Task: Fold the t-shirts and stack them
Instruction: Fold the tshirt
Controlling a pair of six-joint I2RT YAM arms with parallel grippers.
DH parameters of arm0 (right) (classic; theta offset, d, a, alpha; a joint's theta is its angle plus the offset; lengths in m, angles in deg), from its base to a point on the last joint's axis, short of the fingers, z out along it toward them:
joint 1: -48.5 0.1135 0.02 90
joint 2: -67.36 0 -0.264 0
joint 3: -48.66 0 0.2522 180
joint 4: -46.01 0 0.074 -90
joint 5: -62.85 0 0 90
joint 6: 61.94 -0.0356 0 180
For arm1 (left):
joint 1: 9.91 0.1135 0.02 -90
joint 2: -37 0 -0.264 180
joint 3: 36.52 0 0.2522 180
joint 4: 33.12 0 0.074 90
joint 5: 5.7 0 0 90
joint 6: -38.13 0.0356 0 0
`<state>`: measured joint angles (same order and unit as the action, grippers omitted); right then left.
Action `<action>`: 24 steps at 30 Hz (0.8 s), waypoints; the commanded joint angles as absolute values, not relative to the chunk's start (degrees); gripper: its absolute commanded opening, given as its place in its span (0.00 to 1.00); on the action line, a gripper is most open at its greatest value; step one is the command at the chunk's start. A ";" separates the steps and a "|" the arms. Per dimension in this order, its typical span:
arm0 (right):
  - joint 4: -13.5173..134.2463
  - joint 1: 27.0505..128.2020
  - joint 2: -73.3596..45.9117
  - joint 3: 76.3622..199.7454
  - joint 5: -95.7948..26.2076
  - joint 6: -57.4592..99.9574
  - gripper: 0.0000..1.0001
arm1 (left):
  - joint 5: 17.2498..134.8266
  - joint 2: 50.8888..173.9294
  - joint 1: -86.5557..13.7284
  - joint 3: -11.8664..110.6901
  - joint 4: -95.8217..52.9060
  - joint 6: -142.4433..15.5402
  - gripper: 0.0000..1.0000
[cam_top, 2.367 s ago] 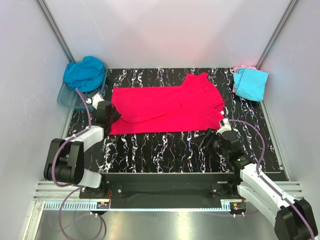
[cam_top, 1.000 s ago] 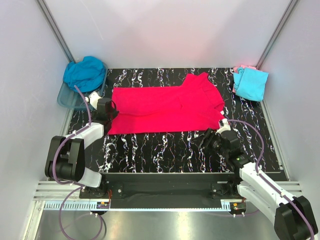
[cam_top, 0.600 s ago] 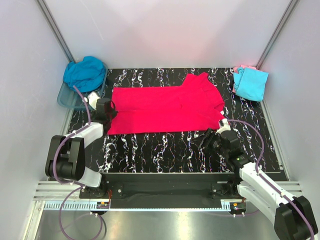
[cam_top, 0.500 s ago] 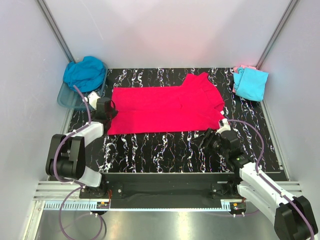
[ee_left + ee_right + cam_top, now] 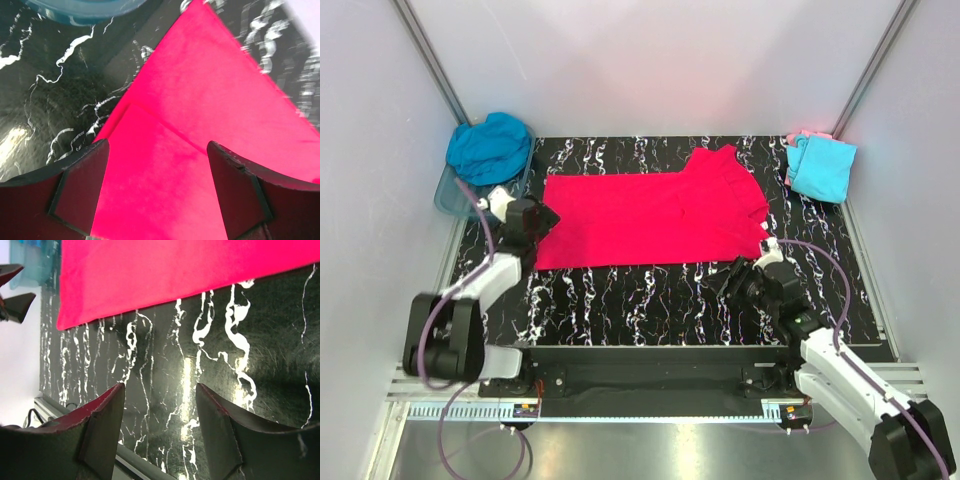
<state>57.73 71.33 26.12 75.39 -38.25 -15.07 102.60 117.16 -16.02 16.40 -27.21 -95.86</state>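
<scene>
The pink-red t-shirt point(image 5: 650, 218) lies flat across the middle of the counter point(image 5: 650, 305), a long band with one sleeve poking out at its far right corner. It looks to be partway through folding, and the smoothing of its left end appears finished. The left hand point(image 5: 538, 220) hovers over that left end with its jaws wide apart and nothing in them; its wrist view shows flat cloth and a crease below. The right hand point(image 5: 730, 281) waits just off the shirt's near right corner, also open and empty, over bare counter. The teal-blue shirt point(image 5: 490, 148) is heaped on the tub point(image 5: 448, 196) beyond the red shirt's far left corner. The light cyan shirt point(image 5: 820, 168) sits on the pale pink one point(image 5: 808, 134), well off its right end. Next, I'd guess, one end has to be pinched at both corners and carried over the other. A second ago the left hand was clamped shut at the left edge. It has since let go and drawn slightly away, and the cloth has barely stirred.
</scene>
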 commanded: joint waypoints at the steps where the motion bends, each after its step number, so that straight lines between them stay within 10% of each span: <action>1: 57.92 71.70 28.77 77.88 -37.00 -15.53 0.66 | 101.27 108.13 -16.59 13.37 -29.11 -98.01 0.83; 9: 61.77 71.61 15.96 96.05 -34.64 -16.69 0.66 | 90.11 97.21 -27.92 10.03 -32.98 -95.03 0.82; 17: 79.62 68.81 -21.11 145.44 -19.59 -11.12 0.70 | 92.64 93.52 -34.26 0.64 -33.24 -92.30 0.81; 24: 81.82 54.40 -57.83 177.87 -41.19 -6.86 0.70 | 93.09 89.65 -34.26 -4.65 -34.64 -88.00 0.82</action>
